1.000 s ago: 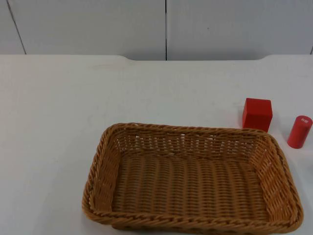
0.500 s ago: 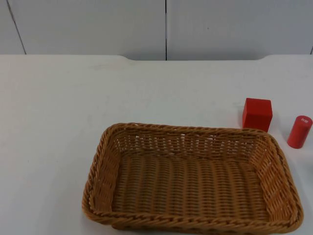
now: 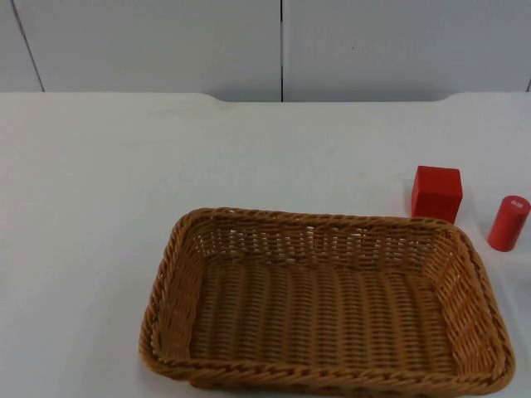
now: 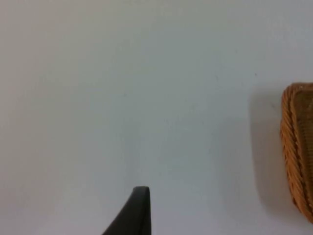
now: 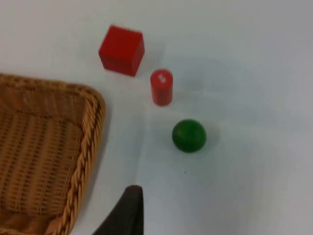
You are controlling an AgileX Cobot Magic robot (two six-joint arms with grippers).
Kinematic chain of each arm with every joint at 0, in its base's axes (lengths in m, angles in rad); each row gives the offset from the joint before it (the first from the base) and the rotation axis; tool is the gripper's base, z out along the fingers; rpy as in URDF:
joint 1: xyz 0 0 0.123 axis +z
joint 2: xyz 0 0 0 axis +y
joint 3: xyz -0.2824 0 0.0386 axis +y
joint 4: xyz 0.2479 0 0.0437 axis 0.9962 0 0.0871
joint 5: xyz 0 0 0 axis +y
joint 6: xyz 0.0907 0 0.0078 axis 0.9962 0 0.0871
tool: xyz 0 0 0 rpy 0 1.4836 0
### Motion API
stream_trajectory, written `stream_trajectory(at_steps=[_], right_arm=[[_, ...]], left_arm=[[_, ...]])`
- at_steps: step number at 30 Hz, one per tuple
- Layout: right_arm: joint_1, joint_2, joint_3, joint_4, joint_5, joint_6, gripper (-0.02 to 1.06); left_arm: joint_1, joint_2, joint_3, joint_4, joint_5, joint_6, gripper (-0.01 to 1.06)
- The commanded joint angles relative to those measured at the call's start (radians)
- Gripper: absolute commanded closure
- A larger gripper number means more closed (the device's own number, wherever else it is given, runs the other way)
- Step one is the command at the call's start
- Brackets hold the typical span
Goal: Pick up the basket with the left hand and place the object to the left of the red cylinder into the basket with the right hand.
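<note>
An empty woven wicker basket (image 3: 170, 274) rests on the white table near its front edge. Just behind the basket's right far corner stands a red cube (image 3: 436, 193), and a red cylinder (image 3: 508, 223) is upright to the cube's right. My left gripper (image 4: 137, 215) hangs over bare table, apart from the basket's rim (image 4: 298, 147). My right gripper (image 5: 127, 213) is above the table beside the basket's corner (image 5: 88, 142); the red cube (image 5: 122, 50) and red cylinder (image 5: 161, 87) lie beyond it, untouched.
A green ball (image 5: 189, 135) sits on the table close to the red cylinder, on the side away from the cube. The grey partition wall (image 3: 282, 46) closes off the table's far end.
</note>
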Motion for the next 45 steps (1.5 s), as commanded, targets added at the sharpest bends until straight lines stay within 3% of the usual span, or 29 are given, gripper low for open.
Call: stream_trajectory(at_steps=[1,6,14,19,25,36,45], right_arm=[[-0.005,0.037,-0.006,0.014,-0.017,-0.004,0.00],[-0.005,0.066,-0.006,0.029,-0.014,-0.011,0.00],[-0.005,0.065,-0.006,0.025,-0.021,-0.011,0.00],[-0.005,0.065,-0.006,0.025,-0.021,-0.011,0.00],[-0.005,0.065,-0.006,0.025,-0.021,-0.011,0.00],[-0.005,0.065,-0.006,0.021,-0.023,-0.011,0.00],[-0.005,0.065,-0.006,0.010,-0.028,-0.019,0.00]], left_arm=[[-0.008,0.051,-0.011,-0.034,-0.009,0.024,0.00],[-0.008,0.181,-0.011,-0.125,-0.010,0.111,0.00],[-0.030,0.493,-0.011,-0.340,-0.096,0.296,0.05],[-0.114,0.678,-0.020,-0.361,-0.187,0.307,0.07],[-0.223,0.898,-0.127,-0.359,-0.214,0.296,0.07],[-0.327,1.193,-0.301,-0.363,-0.267,0.282,0.07],[-0.406,1.326,-0.318,-0.397,-0.352,0.282,0.07]])
